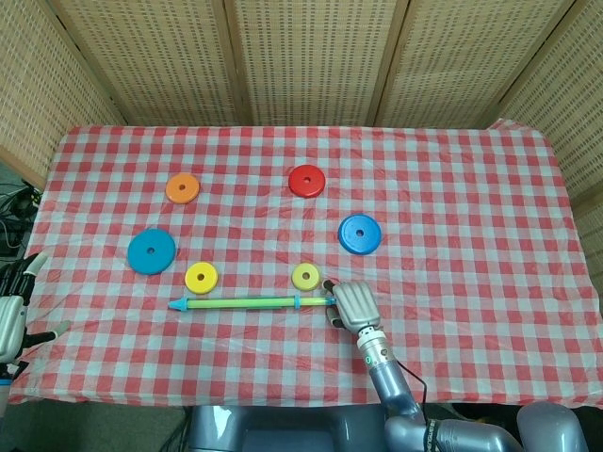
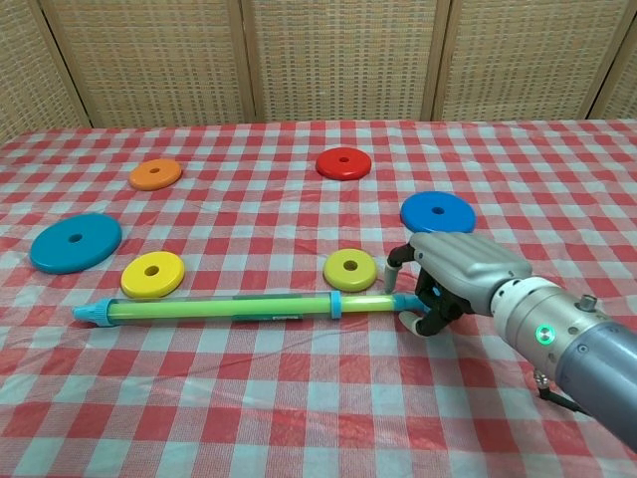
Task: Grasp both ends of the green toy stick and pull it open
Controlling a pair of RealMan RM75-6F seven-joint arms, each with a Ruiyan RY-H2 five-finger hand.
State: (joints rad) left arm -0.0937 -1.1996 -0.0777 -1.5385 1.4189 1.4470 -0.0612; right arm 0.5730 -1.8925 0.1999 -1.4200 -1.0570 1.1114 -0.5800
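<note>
The green toy stick lies flat on the checked cloth, its pale blue tip pointing left and a blue ring past its middle. My right hand is down on the stick's right end, fingers curled over it and thumb under it, and the end cap still shows between the fingers. My left hand shows only in the head view. It hangs off the table's left edge with fingers spread, holding nothing, far from the stick's left tip.
Flat discs lie beyond the stick: a yellow-green one just behind my right hand, a yellow one, a large teal one, a blue one, a red one and an orange one.
</note>
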